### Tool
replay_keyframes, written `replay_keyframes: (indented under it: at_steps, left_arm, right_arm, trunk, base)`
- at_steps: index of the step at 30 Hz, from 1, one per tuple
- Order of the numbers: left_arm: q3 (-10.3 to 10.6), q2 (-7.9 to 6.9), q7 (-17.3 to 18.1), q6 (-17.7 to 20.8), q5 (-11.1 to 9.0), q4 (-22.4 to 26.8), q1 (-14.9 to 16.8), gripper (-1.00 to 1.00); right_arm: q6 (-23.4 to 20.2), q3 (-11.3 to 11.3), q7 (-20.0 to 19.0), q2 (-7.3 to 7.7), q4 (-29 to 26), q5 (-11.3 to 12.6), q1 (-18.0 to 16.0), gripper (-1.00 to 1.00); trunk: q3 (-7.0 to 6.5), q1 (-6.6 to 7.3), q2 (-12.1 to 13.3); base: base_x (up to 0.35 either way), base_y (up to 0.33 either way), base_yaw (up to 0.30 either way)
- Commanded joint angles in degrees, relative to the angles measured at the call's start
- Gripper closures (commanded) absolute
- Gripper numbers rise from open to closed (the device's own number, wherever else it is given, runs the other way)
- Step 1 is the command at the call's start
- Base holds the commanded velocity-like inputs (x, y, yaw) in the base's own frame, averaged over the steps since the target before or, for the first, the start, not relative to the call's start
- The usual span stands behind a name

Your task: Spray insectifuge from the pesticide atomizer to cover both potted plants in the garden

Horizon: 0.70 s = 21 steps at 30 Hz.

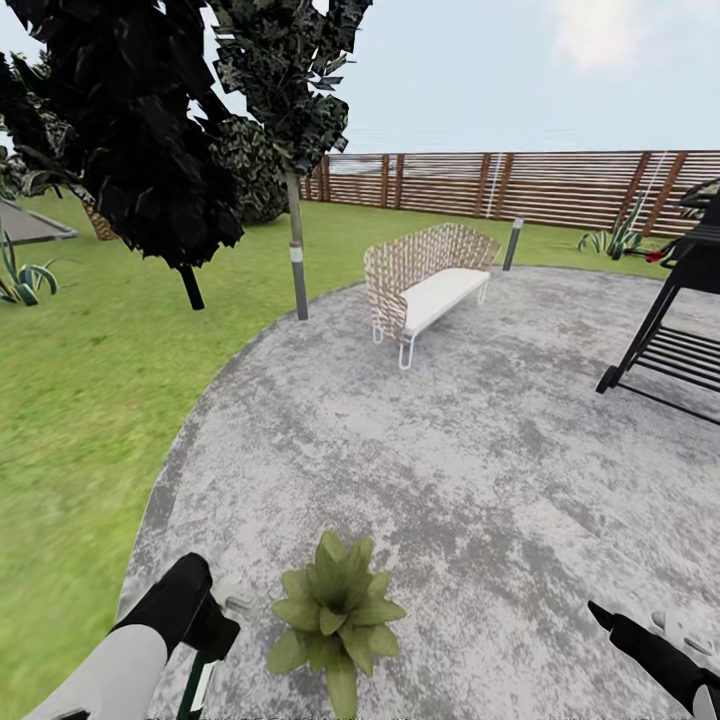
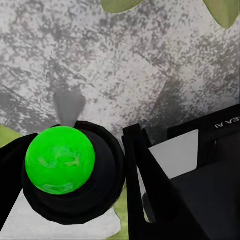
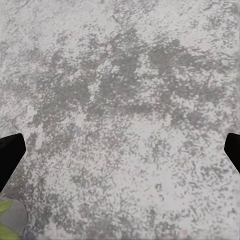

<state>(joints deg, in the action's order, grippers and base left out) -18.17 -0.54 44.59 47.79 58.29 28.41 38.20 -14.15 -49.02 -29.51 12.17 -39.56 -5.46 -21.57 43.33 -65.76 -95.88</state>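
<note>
One potted plant [image 1: 335, 612], a low rosette of broad green leaves, stands on the grey paving [image 1: 450, 450] right in front of me. The other potted plant is out of view. Just left of the rosette, my left gripper [image 1: 215, 628] is shut on the pesticide atomizer [image 1: 200, 682]. In the left wrist view the atomizer [image 2: 60, 160] has a bright green round top, a black collar and a grey nozzle over the paving, with plant leaves [image 2: 222, 11] at the edge. My right gripper [image 1: 640, 630] hangs open and empty to the plant's right, its fingertips [image 3: 10, 152] wide apart above bare paving.
A wicker bench [image 1: 430, 275] with a white seat stands at the far side of the paving. A black grill [image 1: 675, 335] is at the right. Lawn [image 1: 80, 380], dark trees [image 1: 150, 130], a thin post [image 1: 298, 270] and the brown slatted fence [image 1: 520, 185] lie beyond.
</note>
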Motion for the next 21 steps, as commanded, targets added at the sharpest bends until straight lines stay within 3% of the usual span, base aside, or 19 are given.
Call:
replay_keyframes:
  at_steps: [1,8,21]
  left_arm:
    - [-0.35,0.05,0.50,0.06,0.62,-0.35,0.04,1.00]
    - [-0.38,-0.05,0.50,-3.90,0.67,-5.54,0.04,1.00]
    - [-0.29,0.08,0.63,-4.83,0.51,-6.08,0.04,1.00]
  right_arm:
    - [-0.26,-0.36,-0.52,-0.04,-0.08,-0.58,-0.07,-1.00]
    - [-0.26,-0.29,-0.71,-0.04,-0.08,-0.61,-0.10,-1.00]
    - [-0.26,-0.28,-0.62,-0.04,-0.08,-0.61,-0.07,-1.00]
  trunk:
    - [0.15,0.01,-0.03]
    - [0.80,0.01,-0.03]
    - [1.98,0.01,-0.03]
  base:
    - [0.000,0.000,0.000]
    - [0.000,0.000,0.000]
    - [0.012,0.001,0.000]
